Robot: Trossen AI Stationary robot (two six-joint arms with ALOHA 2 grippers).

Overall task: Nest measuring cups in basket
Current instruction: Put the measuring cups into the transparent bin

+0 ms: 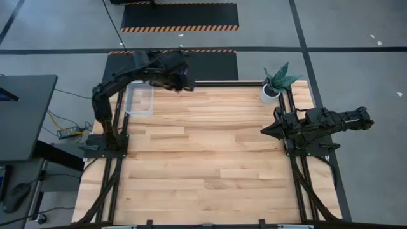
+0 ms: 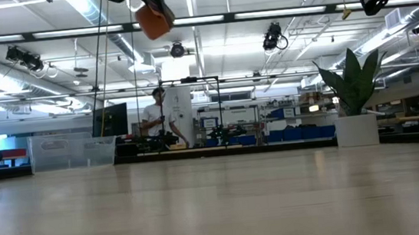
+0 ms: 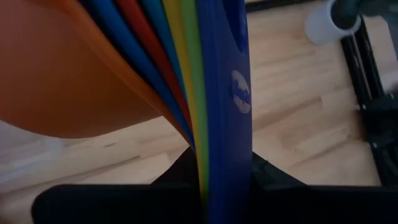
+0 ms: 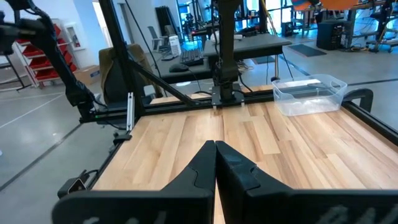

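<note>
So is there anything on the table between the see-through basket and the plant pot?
No. In the high view, only bare wood lies between the basket and the plant pot.

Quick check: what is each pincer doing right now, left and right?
Left pincer: shut on the nested stack of coloured plastic measuring cups, raised near the clear plastic basket.
Right pincer: shut, empty, waiting at the table's right edge.

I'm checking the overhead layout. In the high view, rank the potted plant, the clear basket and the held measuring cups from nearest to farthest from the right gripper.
From the right gripper:
1. Potted plant, back right corner.
2. Measuring cups, held by the left gripper above the back edge.
3. Clear basket, back left.
</note>
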